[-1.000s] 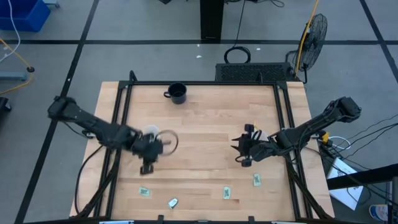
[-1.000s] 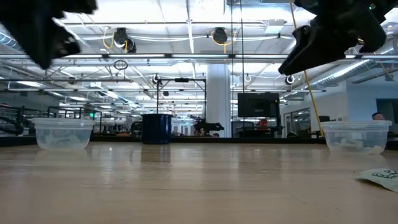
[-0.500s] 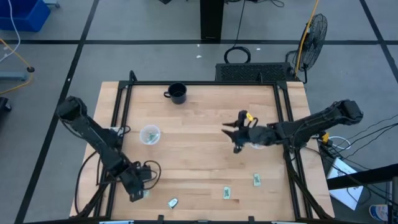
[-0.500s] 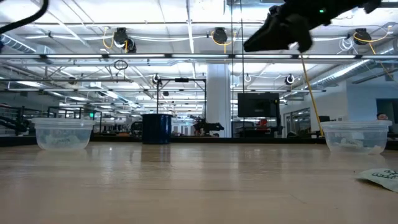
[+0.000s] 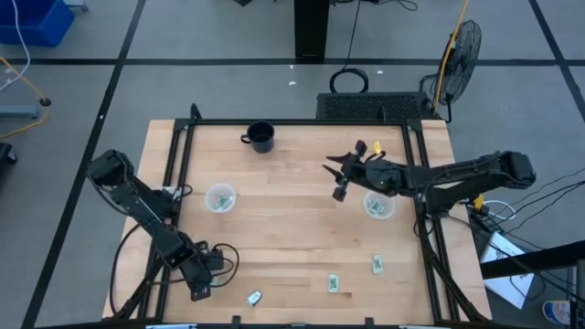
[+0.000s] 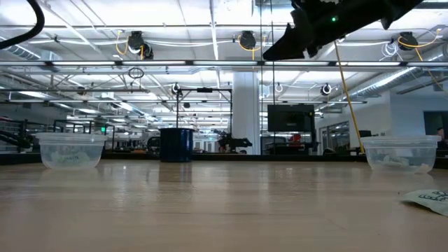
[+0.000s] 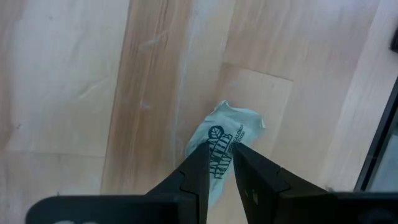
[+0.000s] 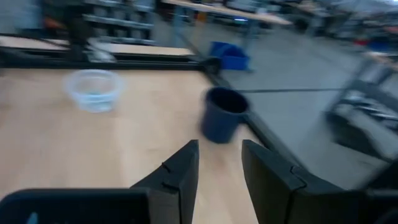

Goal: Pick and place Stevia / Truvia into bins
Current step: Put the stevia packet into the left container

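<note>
A white Stevia packet with green print [image 7: 225, 144] lies flat on the wood near the table's near left corner. My left gripper [image 7: 221, 153] points down over its middle, a finger on either side of the print and a narrow gap between them; in the high view the gripper [image 5: 196, 291] covers it. Three more packets [image 5: 254, 297] [image 5: 334, 283] [image 5: 377, 265] lie flat along the near side. The two bins [image 5: 219, 197] [image 5: 377, 205] stand at mid-table. My right gripper [image 5: 340, 179] hangs open and empty, high above the far right part. My left gripper's fingertips [image 7: 204, 155] come from above onto the middle of the packet [image 7: 214, 134], which lies flat on the table. Whether they touch the paper I cannot tell.
A black mug [image 5: 260, 137] stands near the far edge, also in the right wrist view [image 8: 222, 115]. A black metal frame [image 5: 179, 174] borders the table on the left and right. In the low view, one packet [image 6: 428, 199] lies at the near right.
My left gripper has swung from beside the left bin toward the near left corner and come down over the packet there. My right gripper has risen and moved from near the right bin toward the far edge, tipping up to nearly level.
</note>
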